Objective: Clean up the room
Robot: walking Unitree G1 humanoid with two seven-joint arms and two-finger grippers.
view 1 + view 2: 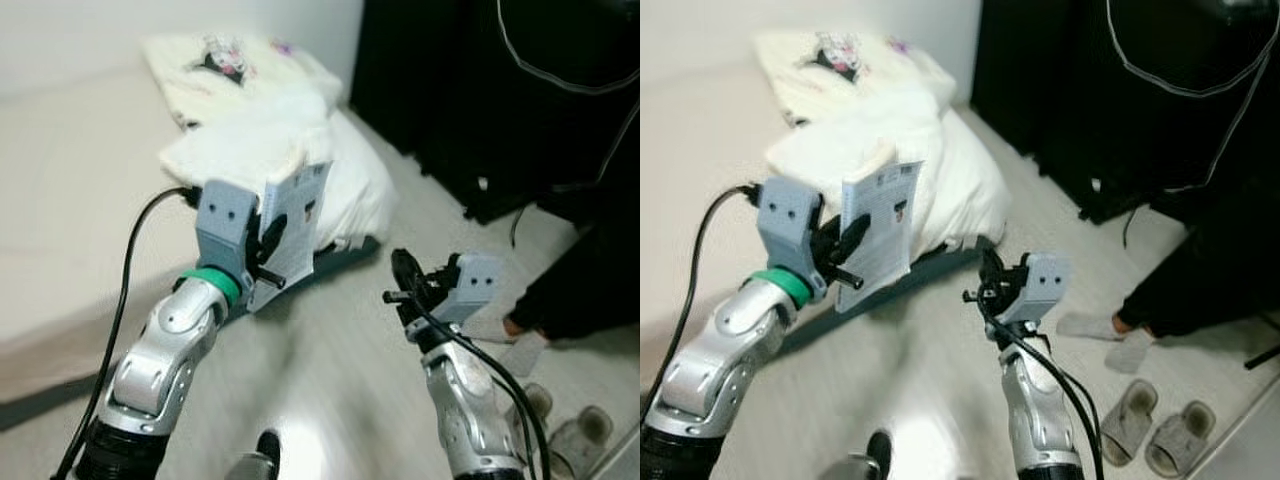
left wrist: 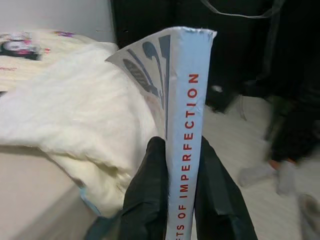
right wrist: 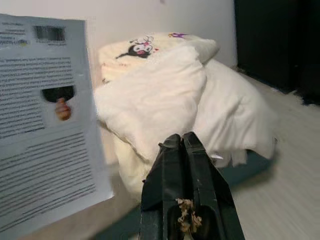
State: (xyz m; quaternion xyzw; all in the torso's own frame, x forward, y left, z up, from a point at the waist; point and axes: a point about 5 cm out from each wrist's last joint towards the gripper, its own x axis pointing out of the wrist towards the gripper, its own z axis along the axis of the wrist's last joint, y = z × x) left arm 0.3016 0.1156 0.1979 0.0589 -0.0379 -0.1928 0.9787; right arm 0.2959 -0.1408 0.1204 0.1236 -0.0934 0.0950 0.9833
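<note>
Our left claw (image 1: pixel 272 255) pinches a thin paperback book (image 2: pixel 186 125) low by its spine, holding it upright above the floor (image 1: pixel 340 350) beside the bed (image 1: pixel 60 200); our right claw (image 3: pixel 184 165) hangs pressed together, holding nothing; beyond lie a heaped white duvet (image 1: pixel 290 150) and a printed pillow (image 1: pixel 220 60). We judge the grip narrow; a swing of the arm could let the book tilt or slip out; a person's foot (image 1: pixel 1120 325) and slippers (image 1: pixel 1155 425) lie near our path, so we could tread on them.
</note>
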